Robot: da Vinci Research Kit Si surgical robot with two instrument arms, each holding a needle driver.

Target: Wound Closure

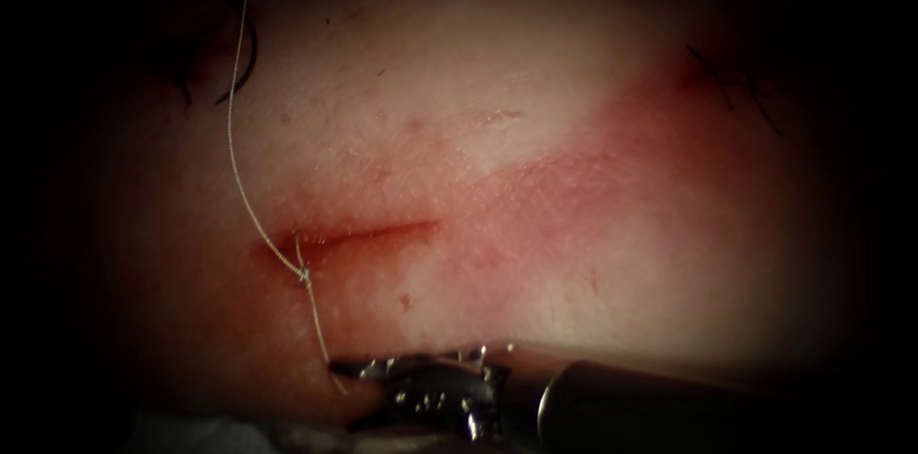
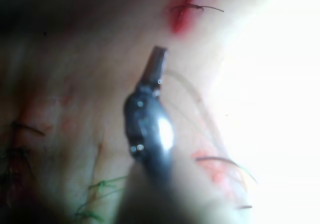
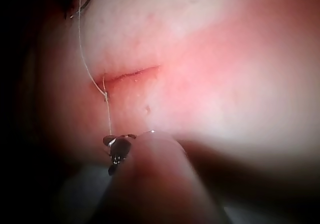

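Your right tool (image 1: 361, 370) sits at the near edge of the tissue (image 1: 535, 129), jaws closed on the thread (image 1: 232, 143) just below the knot (image 1: 304, 274); the right wrist view shows the same pinch on the strand (image 3: 109, 115). The thread is thin, pale and twisted: it runs from the jaws up to the knot at the left end of the cut (image 1: 368, 232), then in a long shallow curve up and out of frame at top left. A dark curved shape at upper left, well left of the cut, is probably the needle (image 1: 247, 67), lying on the surface, held by neither tool; the view is dim there, so treat it as likely. The cut is a short, shallow, near-horizontal slit with red fluid (image 1: 316, 242) along it. The tissue is pale, finely pebbled, pinker to the right. Your left tool (image 2: 156, 64) hangs over the tissue with jaws together, gripping the pale thread. Dark cut ends of thread (image 2: 197, 7) lie beyond it.
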